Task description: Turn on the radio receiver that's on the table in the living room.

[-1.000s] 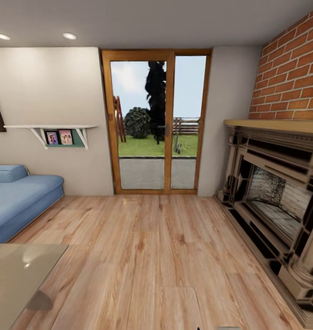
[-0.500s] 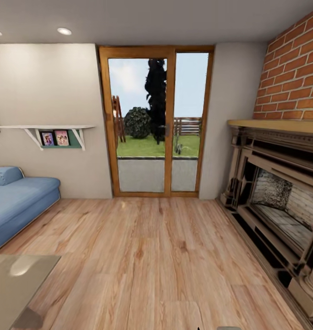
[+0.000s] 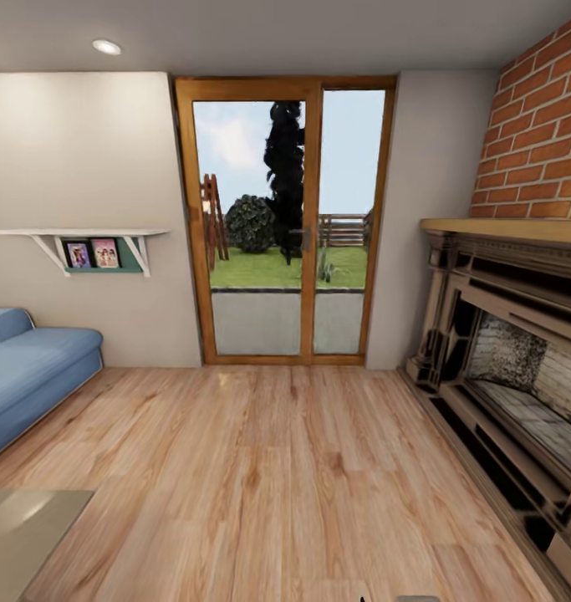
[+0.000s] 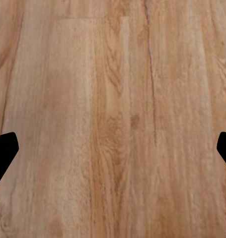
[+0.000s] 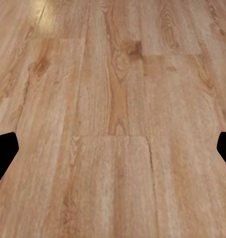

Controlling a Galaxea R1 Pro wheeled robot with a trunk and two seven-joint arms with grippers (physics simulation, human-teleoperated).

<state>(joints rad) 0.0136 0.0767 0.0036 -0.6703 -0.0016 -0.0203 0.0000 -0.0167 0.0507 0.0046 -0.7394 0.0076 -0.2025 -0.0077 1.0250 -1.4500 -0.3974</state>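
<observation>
A corner of the table (image 3: 26, 527) is peeking in at lower left of the head view, nothing showing on it. Left gripper (image 4: 113, 148) and right gripper (image 5: 113, 148) are both hanging spread wide over the plank floor (image 3: 268, 468). The shelf (image 3: 76, 234) is holding two framed photos (image 3: 93, 253).

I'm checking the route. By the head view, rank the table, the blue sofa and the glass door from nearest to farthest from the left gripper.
The left gripper hangs over floor planks, presumably by the robot.
1. table: corner at lower left.
2. blue sofa: left, midway.
3. glass door: far wall, centre.
</observation>
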